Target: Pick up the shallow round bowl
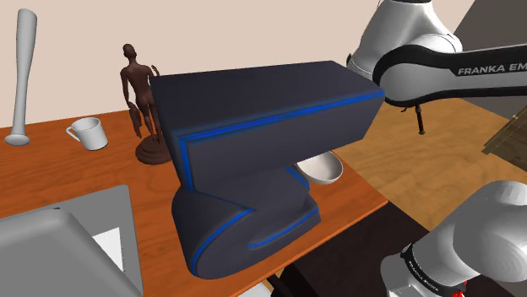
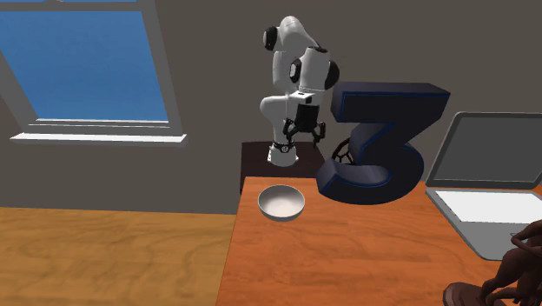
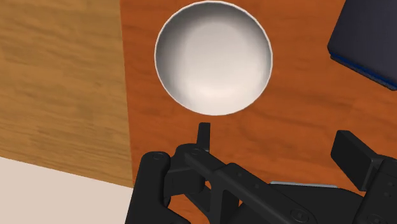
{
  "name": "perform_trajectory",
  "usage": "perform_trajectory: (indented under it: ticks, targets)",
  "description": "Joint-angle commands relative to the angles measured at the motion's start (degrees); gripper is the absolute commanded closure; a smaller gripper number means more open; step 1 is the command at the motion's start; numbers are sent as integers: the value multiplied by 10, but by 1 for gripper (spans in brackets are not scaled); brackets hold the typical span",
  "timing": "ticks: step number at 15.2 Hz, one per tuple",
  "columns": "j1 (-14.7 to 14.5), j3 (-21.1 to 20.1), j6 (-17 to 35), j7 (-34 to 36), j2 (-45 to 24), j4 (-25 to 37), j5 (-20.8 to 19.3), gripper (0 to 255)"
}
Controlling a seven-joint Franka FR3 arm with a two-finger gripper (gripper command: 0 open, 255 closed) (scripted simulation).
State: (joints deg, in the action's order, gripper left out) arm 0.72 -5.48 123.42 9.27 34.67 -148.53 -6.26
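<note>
The shallow round bowl (image 3: 214, 57) is white and stands empty on the orange-brown wooden table (image 3: 299, 114), close to the table's edge. My gripper (image 3: 280, 149) hangs above the table with the bowl just ahead of its fingertips; the black fingers (image 3: 203, 135) stand wide apart with nothing between them. In the second exterior view the bowl (image 2: 281, 202) sits at the table's far-left corner and the gripper (image 2: 305, 136) hovers well above and behind it. In the shoulder view the bowl (image 1: 325, 168) is partly hidden behind a large dark sculpture.
A big dark-blue "3"-shaped sculpture (image 2: 382, 143) stands right beside the bowl. An open laptop (image 2: 486, 169), a brown figurine (image 1: 143, 101), a white mug (image 1: 89, 133) and a grey baseball bat stand further along the table. Wooden floor (image 3: 57, 76) lies beyond the table edge.
</note>
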Motion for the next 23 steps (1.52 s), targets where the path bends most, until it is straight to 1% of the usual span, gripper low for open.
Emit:
perform_trajectory:
  ticks: [1, 2, 4, 6, 8, 10, 13, 17, 20, 21, 23]
  targets:
    - [4, -17, 43, 15, -33, -22, -18, 0]
    - [19, -33, 65, 15, -48, -29, -13, 0]
    - [65, -82, 111, 11, -79, -41, 3, 0]
    - [79, -100, 154, 27, -117, -49, -8, 0]
    - [92, -113, 197, 51, -160, -53, -30, 0]
    - [108, -128, 238, 82, -206, -53, -61, 0]
    - [137, -149, 292, 147, -281, -43, -134, 0]
    - [148, -151, 321, 190, -317, -44, -186, 0]
    - [156, -150, 341, 229, -346, -41, -234, 0]
    - [156, -149, 344, 237, -352, -40, -244, 0]
    - [155, -148, 344, 237, -352, -40, -244, 0]
